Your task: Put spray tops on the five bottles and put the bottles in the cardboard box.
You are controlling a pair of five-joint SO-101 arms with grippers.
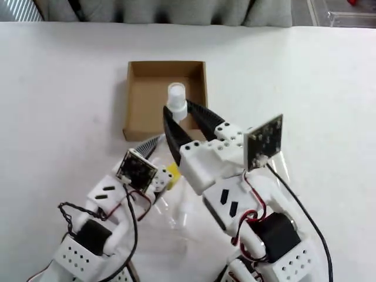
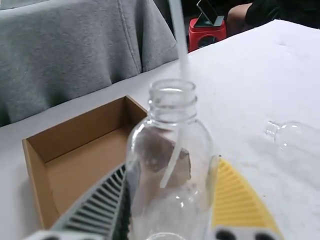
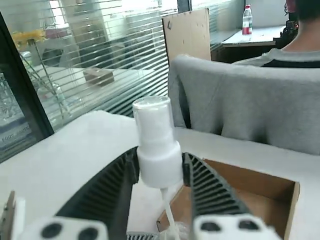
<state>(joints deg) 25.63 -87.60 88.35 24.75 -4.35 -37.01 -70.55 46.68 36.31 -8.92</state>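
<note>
Spray top (image 3: 159,150) is clamped in my right gripper (image 3: 159,164), the black fingers closed snugly on its white collar; its thin tube hangs down through the open neck of the clear bottle (image 2: 170,165), and the spray top itself is above the neck, not seated on it. My left gripper (image 2: 167,210) holds that bottle upright, pinched between the grey finger and the yellow one, parted just as wide as the bottle's body. From above, I see the two grippers meet at the near edge of the cardboard box (image 1: 141,100), with the spray top over the box's near side. A second bottle (image 2: 295,137) lies on its side on the white table (image 1: 305,76), neck open, apart from the held one.
</note>
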